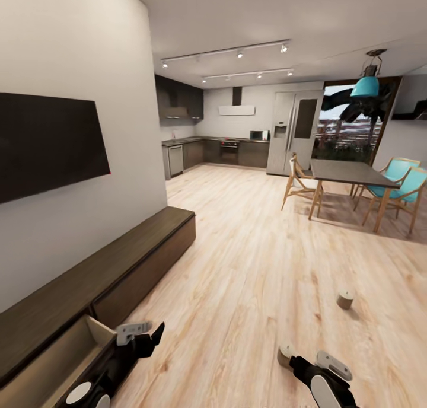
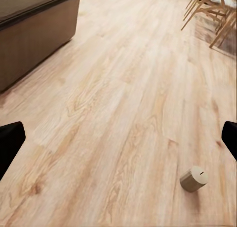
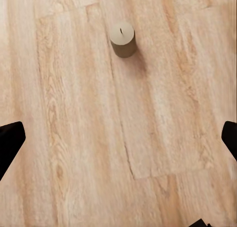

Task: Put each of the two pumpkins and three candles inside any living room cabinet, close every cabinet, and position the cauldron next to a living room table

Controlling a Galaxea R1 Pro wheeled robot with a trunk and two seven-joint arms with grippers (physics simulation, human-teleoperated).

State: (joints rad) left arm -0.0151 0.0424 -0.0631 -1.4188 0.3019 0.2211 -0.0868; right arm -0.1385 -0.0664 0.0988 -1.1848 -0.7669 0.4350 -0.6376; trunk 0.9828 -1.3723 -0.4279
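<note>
While both arms reach forward at the foot of the head view, neither touches anything. Left gripper (image 1: 142, 335) hangs low over the front edge of an open drawer (image 1: 89, 337) of the cabinet (image 1: 118, 260), its dark fingers pointing forward toward the floor (image 1: 237, 265). In the left wrist view the two finger pads (image 2: 10, 143) sit at opposite edges of the frame with bare planks between them: jaws wide, holding nothing.

Right gripper (image 1: 296, 360) sits low at the near right, arm cut off by the frame edge. A candle (image 1: 286, 354) stands on the floor just beside its tip, partly hidden behind the black finger. The right wrist view shows the fingertips (image 3: 11, 140) far apart at the frame edges, nothing between them, and an upright candle (image 3: 122, 39) ahead on the planks, wick slot visible on top: jaws wide, empty.

Second candle (image 1: 345, 299) stands farther out on the floor, well apart from both grippers; the left wrist view shows the nearer one.

Drawer interior is pale beige; only a corner is visible, contents cut off. Rest of the cabinet's fronts look flush. Black TV (image 1: 50, 144) on the white wall above. Dining table (image 1: 350, 174) with chairs and the kitchen lie beyond.
</note>
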